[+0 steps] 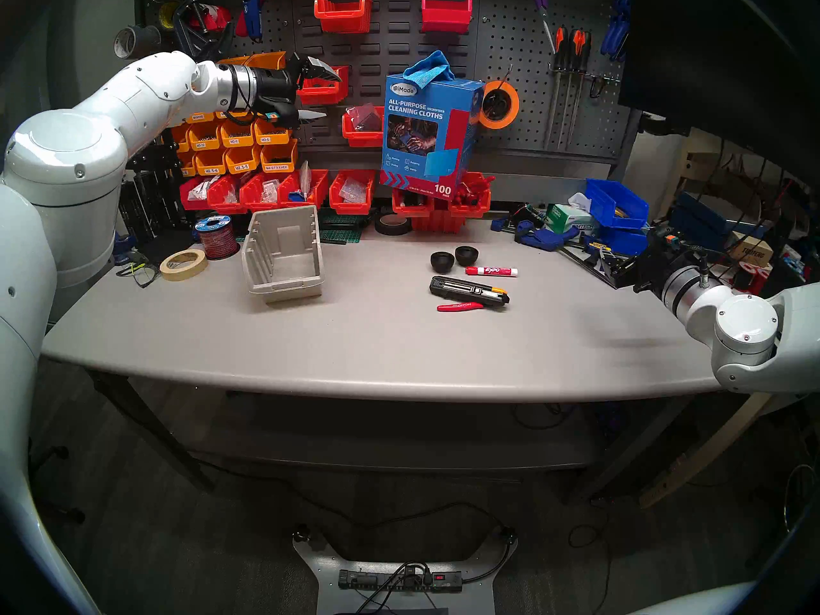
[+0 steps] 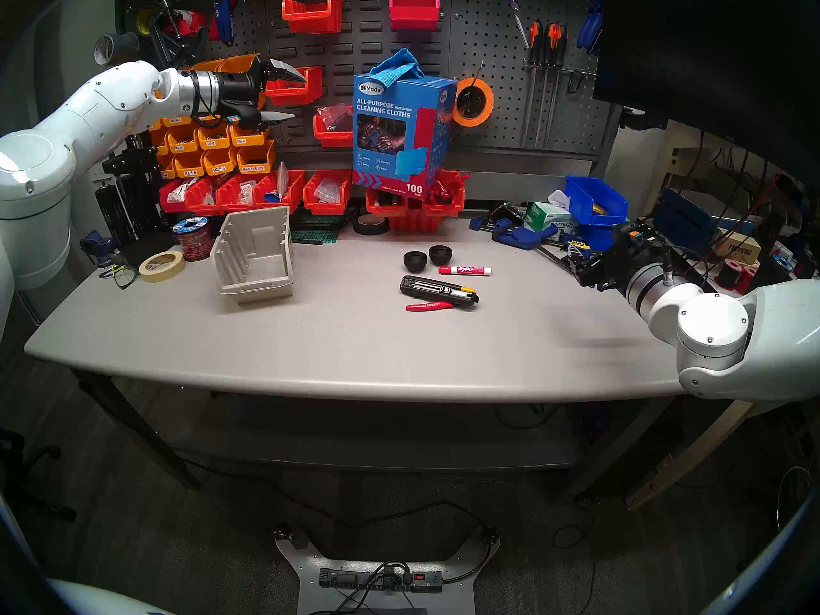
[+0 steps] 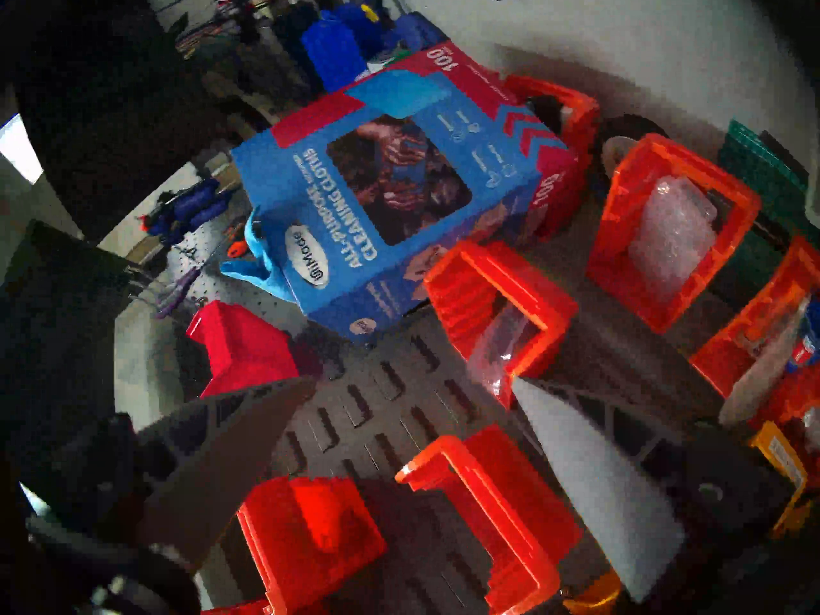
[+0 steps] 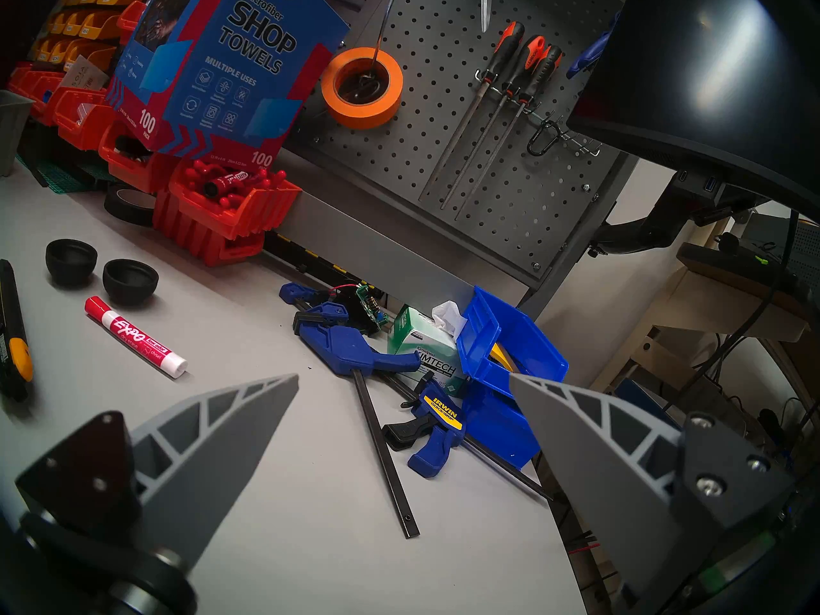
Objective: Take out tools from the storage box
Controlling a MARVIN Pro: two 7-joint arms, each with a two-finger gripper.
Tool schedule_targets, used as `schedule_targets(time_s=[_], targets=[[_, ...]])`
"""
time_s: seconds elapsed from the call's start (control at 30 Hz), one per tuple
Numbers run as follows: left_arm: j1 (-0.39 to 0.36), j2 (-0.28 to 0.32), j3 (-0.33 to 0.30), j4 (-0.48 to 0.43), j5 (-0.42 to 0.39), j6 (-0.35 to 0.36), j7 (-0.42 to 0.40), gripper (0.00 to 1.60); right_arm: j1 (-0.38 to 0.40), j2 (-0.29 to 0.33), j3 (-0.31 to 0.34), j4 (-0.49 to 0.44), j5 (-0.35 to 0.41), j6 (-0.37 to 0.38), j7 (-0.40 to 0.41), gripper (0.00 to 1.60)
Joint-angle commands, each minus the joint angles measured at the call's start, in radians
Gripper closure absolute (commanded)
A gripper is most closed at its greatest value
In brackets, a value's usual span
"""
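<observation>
The beige storage box (image 1: 284, 254) stands on the left part of the grey table (image 1: 355, 343), and its inside shows nothing. To its right lie two black round cups (image 1: 442, 260) (image 1: 467, 254), a red-capped Expo marker (image 1: 491, 271), a long black tool with yellow marks (image 1: 468, 291) and a slim red-handled tool (image 1: 459, 307). My left gripper (image 1: 321, 92) hangs open and high by the pegboard bins, above and behind the box. My right gripper (image 4: 404, 376) is open and holds nothing at the table's right edge, over the blue clamps; the marker (image 4: 135, 336) lies to its left.
A blue cleaning-cloth box (image 1: 428, 130) leans on red bins (image 1: 310, 192) at the back. A masking tape roll (image 1: 183, 265), wire spool (image 1: 216, 237) and glasses (image 1: 139, 268) sit left of the box. Blue clamps (image 1: 541, 237), a tissue box and blue bins (image 1: 616, 203) crowd the right rear.
</observation>
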Motion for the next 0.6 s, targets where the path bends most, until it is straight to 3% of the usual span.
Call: schedule_targets(time_s=[0.0,0.33,0.57], targets=[[0.07,-0.038,-0.091,0.007,-0.105,0.041,0.003,0.0,0.004,0.001,0.008,0.003,0.0,-0.002,-0.003,0.0],[0.153,-0.076,-0.232,0.017,-0.257,0.103,0.011,0.0,0.003,0.0,0.008,0.002,0.001,-0.002,-0.003,0.0],[0.209,-0.091,-0.317,0.007,-0.351,0.096,0.0,0.0,0.003,0.0,0.008,0.002,0.001,-0.003,-0.004,0.0]])
